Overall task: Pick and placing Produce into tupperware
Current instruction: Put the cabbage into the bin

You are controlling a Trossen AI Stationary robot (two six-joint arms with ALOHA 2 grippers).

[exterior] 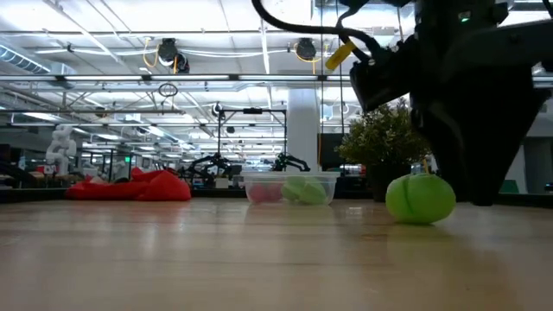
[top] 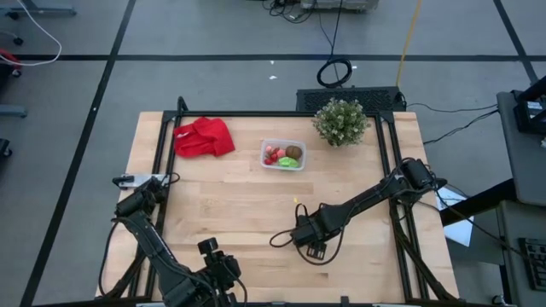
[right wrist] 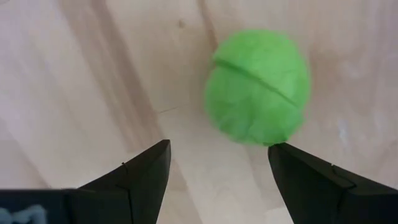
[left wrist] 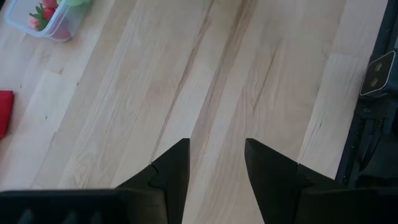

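Observation:
A round bright green produce piece (right wrist: 258, 87) lies on the wooden table (top: 239, 205) toward its near right, and shows in the low view (exterior: 420, 199) resting on its underside. My right gripper (right wrist: 219, 149) hangs open just above it, pointing down, with the piece beyond its fingertips. In the high view the gripper (top: 313, 249) hides the piece. The clear tupperware (top: 282, 154) stands at the far middle and holds red pieces, a brown oval and a green piece. My left gripper (left wrist: 216, 152) waits open over the near left corner (top: 213, 257).
A crumpled red cloth (top: 205, 137) lies at the far left. A bushy potted plant (top: 340, 121) stands at the far right corner. Black frame rails (top: 159, 170) run along the table's left and right sides. Bare wood lies between the tupperware and my right gripper.

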